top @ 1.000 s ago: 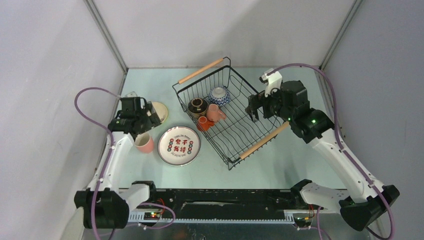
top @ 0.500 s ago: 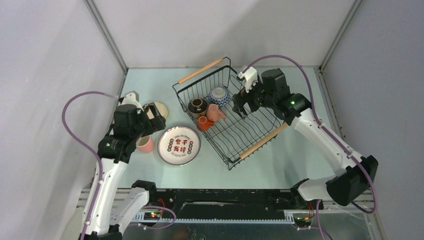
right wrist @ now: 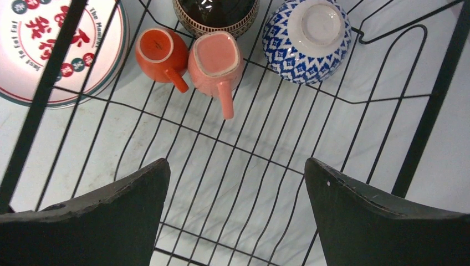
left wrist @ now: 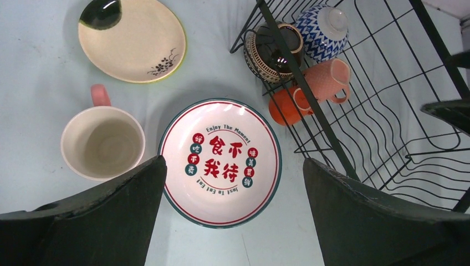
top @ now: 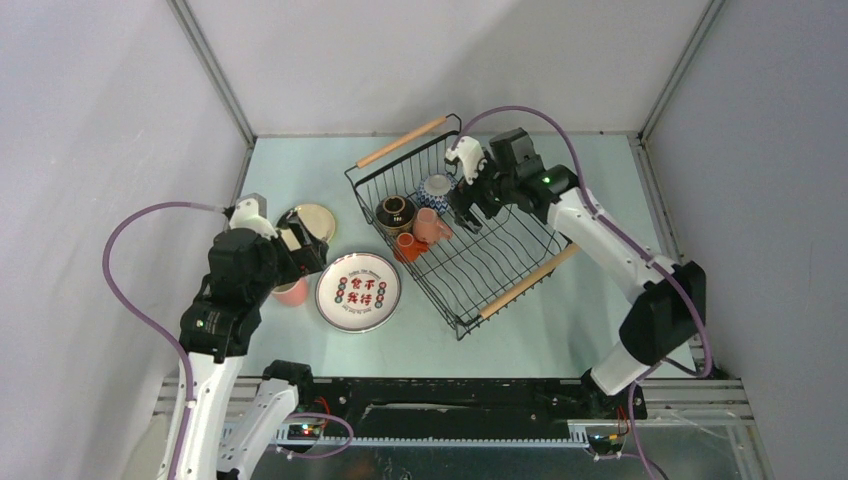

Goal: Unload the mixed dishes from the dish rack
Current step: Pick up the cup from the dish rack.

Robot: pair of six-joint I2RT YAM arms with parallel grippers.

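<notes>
As the right claw (right wrist: 235, 166) gapes, the pink mug (right wrist: 215, 58) lies ahead.

A robotics lab booth: bare grey partition walls (top: 90, 120), metal corner posts (top: 212, 75), mounting rail (top: 450, 428) along the pale worktop (top: 570, 330).

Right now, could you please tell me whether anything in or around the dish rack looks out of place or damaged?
Nothing looks broken or spilled. The blue patterned bowl sits upside down in the dish rack, foot ring up, which suits draining. The rack itself stands skewed to the table edges.
</notes>
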